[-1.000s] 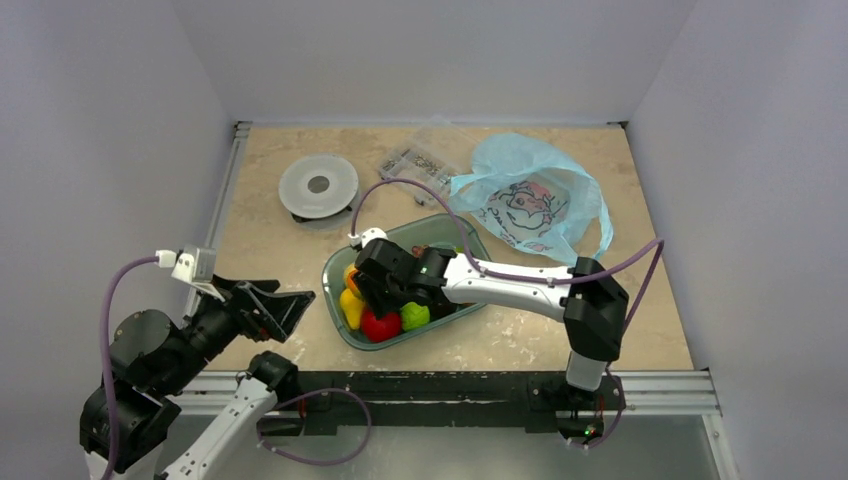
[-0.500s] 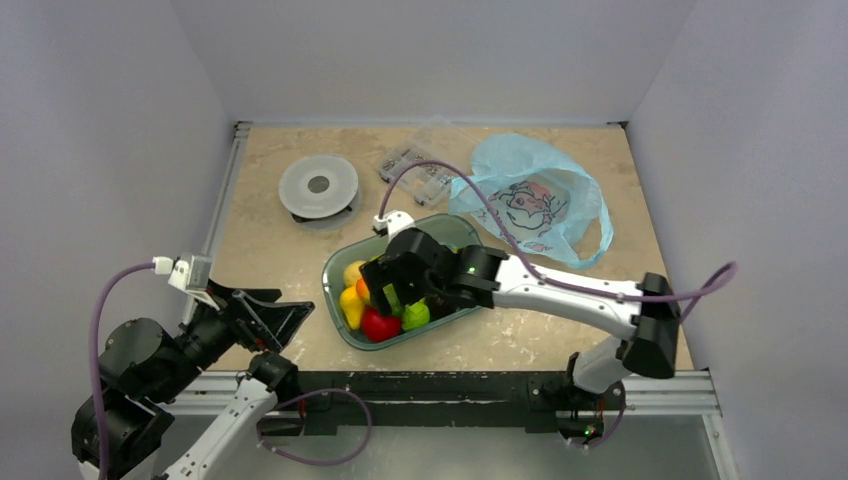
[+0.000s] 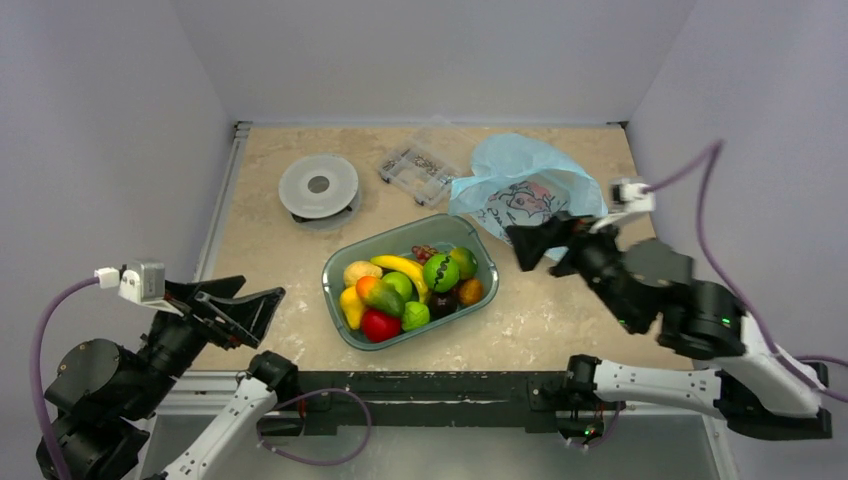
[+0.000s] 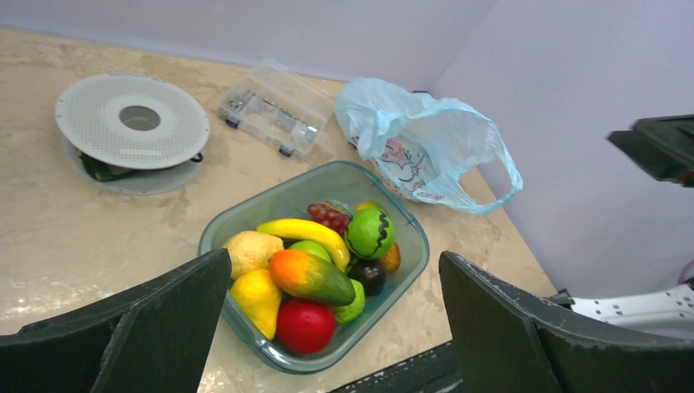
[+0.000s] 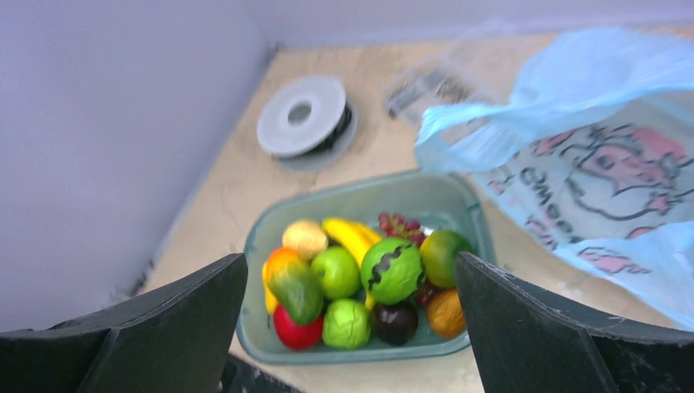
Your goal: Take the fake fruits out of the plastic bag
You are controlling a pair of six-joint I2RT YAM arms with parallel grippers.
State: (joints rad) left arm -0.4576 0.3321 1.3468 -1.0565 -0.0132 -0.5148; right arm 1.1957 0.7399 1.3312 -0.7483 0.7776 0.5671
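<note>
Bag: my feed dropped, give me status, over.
Left tool, right tool open, empty. Fruits in tub; bag limp. Nothing blocking.

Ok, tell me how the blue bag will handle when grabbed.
The bag looks thin and crinkled, so it would probably flop rather than hold its shape. It lies slumped low, so it is likely light and apt to slide if pushed.

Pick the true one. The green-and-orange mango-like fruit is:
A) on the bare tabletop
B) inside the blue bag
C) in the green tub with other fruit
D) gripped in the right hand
C: the mango-like fruit lies in the tub among other fruit, apart from the bag.
</note>
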